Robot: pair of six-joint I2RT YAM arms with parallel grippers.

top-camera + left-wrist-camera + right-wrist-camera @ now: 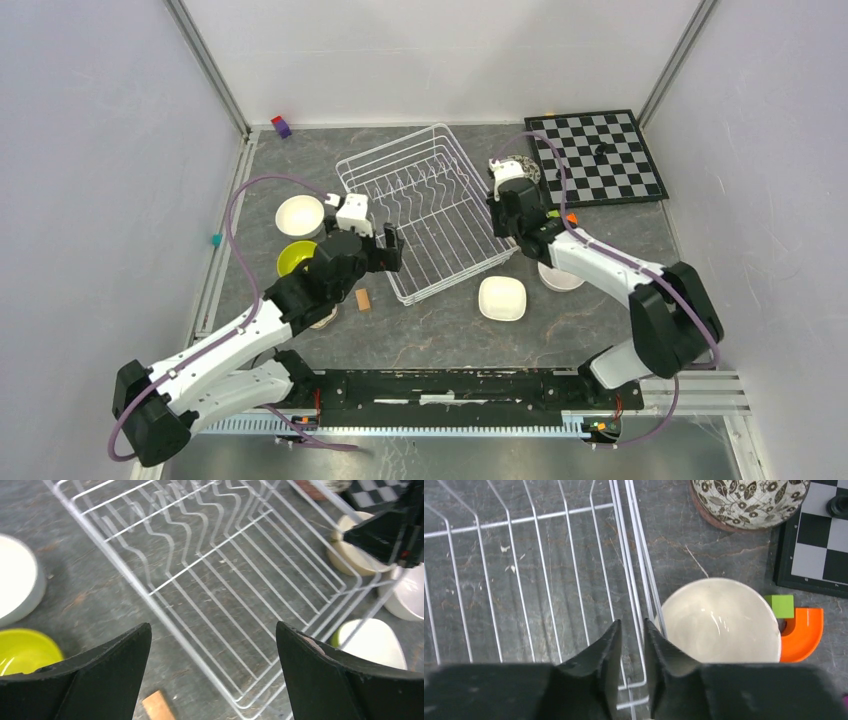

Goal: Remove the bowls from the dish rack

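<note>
The overhead view alone gives most of the layout. The dish rack (pixel 430 215) sits askew in the middle of the table, and the bowls in sight lie on the table outside it. A white bowl (pixel 299 216) and a lime green bowl (pixel 296 258) lie off its left side. A squarish white bowl (pixel 502 298) sits just off its near corner, and a patterned bowl (pixel 522 168) lies between its right side and the chessboard (pixel 598 157).

From above, the right arm covers the ground beside the rack's right edge. The right wrist view fills that in: a cream bowl (pixel 721 622) lies just outside the rim, with a green block (pixel 780 605) and an orange curved piece (pixel 804 635) just beside its far side. The left wrist view looks along the rack's bare wire floor and also shows a wooden block (pixel 159 707) on the table near the rack's near edge.

The left gripper (pixel 212 630) hangs over the near left part of the rack with its jaws spread wide, holding nothing.

The right gripper (pixel 631 625) is over the rack's right rim. Its jaws stand only a narrow slit apart, and the rim wires show through that slit, below the fingers.
</note>
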